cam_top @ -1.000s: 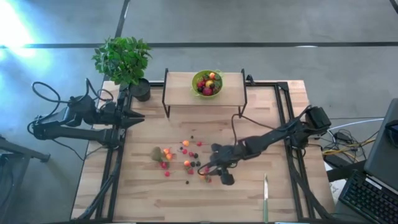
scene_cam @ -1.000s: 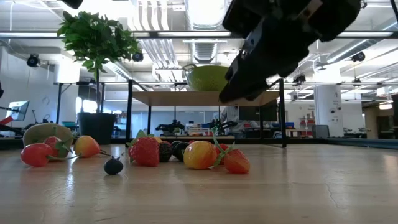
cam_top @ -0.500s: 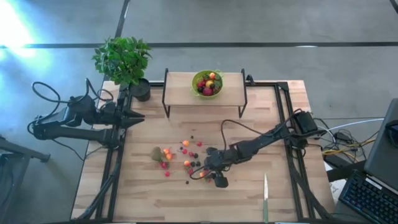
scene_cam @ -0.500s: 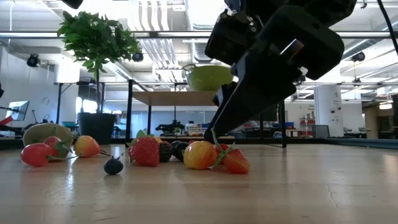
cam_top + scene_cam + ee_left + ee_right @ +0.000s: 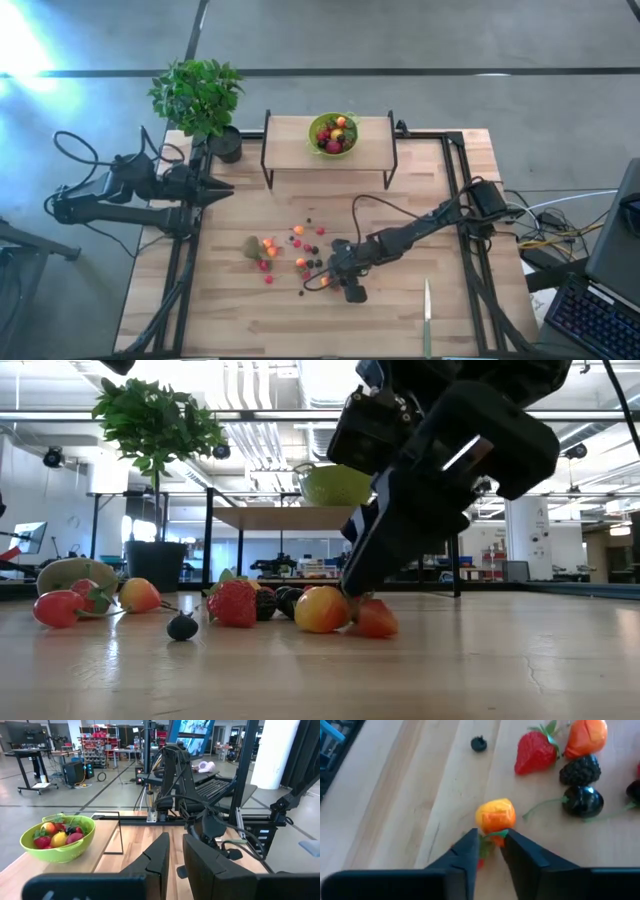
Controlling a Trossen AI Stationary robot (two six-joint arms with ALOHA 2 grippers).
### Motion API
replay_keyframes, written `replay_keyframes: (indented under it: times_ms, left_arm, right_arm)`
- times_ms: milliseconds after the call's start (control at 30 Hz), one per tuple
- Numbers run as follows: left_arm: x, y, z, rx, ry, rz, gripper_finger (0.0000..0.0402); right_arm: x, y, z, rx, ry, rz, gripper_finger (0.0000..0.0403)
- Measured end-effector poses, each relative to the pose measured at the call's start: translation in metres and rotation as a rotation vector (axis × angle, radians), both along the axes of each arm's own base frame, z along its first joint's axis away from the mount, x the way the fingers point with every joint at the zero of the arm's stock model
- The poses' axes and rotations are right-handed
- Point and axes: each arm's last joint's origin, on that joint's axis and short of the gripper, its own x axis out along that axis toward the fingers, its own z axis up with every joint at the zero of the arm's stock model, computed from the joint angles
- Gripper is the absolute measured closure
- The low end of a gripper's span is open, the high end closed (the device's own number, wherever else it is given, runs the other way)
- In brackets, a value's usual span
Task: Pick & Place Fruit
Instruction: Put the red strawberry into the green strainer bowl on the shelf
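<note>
While the right hand (image 5: pixel 491 845) is lowered onto the desk (image 5: pixel 480 310) just right of centre in the high view, its two fingers stand nearly together, pinching a small red fruit with a green stalk (image 5: pixel 490 839) between their tips. Whether that piece is lifted off the wood cannot be told. Directly ahead of the fingertips, and touching the pinched piece, sits a round orange fruit (image 5: pixel 495 815). In the low view the same hand (image 5: pixel 358 595) comes down at a slant onto the orange fruit (image 5: pixel 322 609) and a red one (image 5: pixel 376 619) beside it.

Beyond these, toward the upper right of the right wrist view, lie a strawberry (image 5: pixel 535 751), another orange piece (image 5: pixel 586 736), a blackberry (image 5: pixel 580 769) and a dark cherry (image 5: pixel 582 801); a tiny dark berry (image 5: pixel 479 743) rests apart at upper centre. The remaining loose fruit is scattered at the centre of the high view, with the brown kiwi (image 5: pixel 252 246) at the left end of the scatter.

A lime-green bowl (image 5: pixel 333 133) on the raised shelf (image 5: pixel 290 150) at upper centre holds red, yellow and dark fruit.

At the left edge of the desk the left hand (image 5: pixel 222 188) is held idle, fingers together and empty.
</note>
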Motion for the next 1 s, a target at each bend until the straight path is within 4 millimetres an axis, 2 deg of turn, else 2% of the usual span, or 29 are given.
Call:
replay_keyframes:
  times_ms: [133,200,633,1000]
  left_arm:
    - [0.001,0.0,0.0,0.0,0.003,0.0,0.0339]
    - [0.001,0.0,0.0,0.0,0.003,0.0,0.0339]
    - [0.001,0.0,0.0,0.0,0.004,0.0,0.0339]
    - [0.001,0.0,0.0,0.0,0.004,0.001,0.0339]
  right_arm:
    - [0.001,0.001,0.001,0.008,-0.003,0.007,0.0378]
    - [0.001,0.001,0.002,0.016,-0.004,0.016,0.0389]
    - [0.002,0.002,0.009,0.056,-0.01,0.045,0.0395]
    - [-0.007,0.0,0.043,0.052,-0.072,0.073,0.0395]
